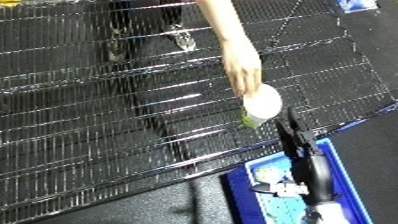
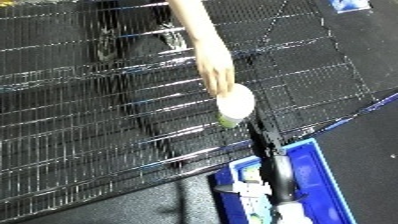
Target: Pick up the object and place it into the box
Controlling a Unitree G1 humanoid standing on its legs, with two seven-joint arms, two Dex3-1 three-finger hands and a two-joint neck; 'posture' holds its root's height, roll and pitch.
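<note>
A container with a round white top and a pale green body rests at the near right part of the wire mesh surface. A person's hand reaches down from the top and grips it. My right hand rises from the lower right with its black fingers straight, and the tips end just below and to the right of the container. It holds nothing. The blue bin lies under my right forearm at the bottom right. My left hand does not show.
The mesh surface fills most of the view, with its near edge running diagonally above the bin. Inside the bin lie pale, white and green items. Dark floor surrounds the bin. A small blue and white thing sits at the top right corner.
</note>
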